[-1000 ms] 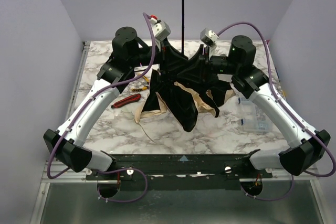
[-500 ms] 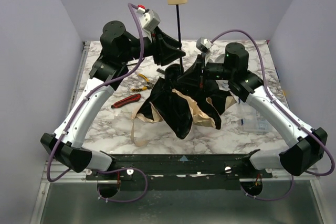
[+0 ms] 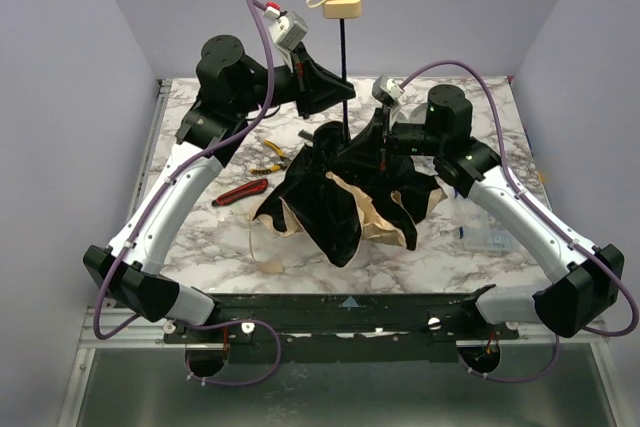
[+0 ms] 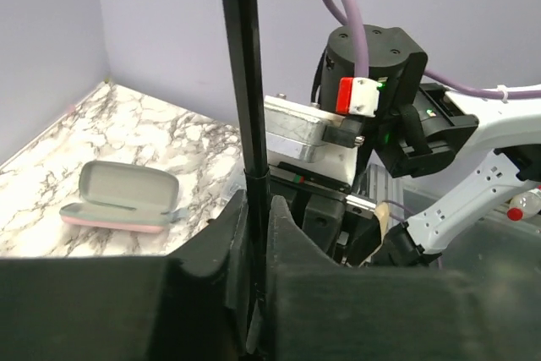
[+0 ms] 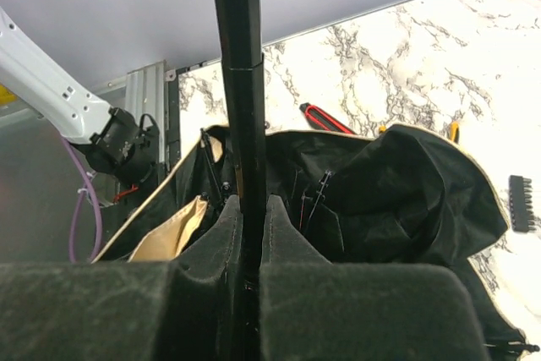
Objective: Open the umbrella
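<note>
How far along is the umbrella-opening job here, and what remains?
Done: the peach-beige folding umbrella stands inverted, slim black shaft extended, beige handle knob on top. In hand: left hand and right hand both clamp that shaft. Left: the black-lined canopy hangs crumpled, not yet spread.

No legible text, label or number anywhere.

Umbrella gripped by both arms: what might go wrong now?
1. The left gripper and right gripper both pinch the slim black shaft of the peach-beige folding umbrella; it might slip or bend if they pull unevenly.
2. Its limp black-lined canopy hangs low over the marble table, so spreading ribs could catch the red-handled tool.
</note>
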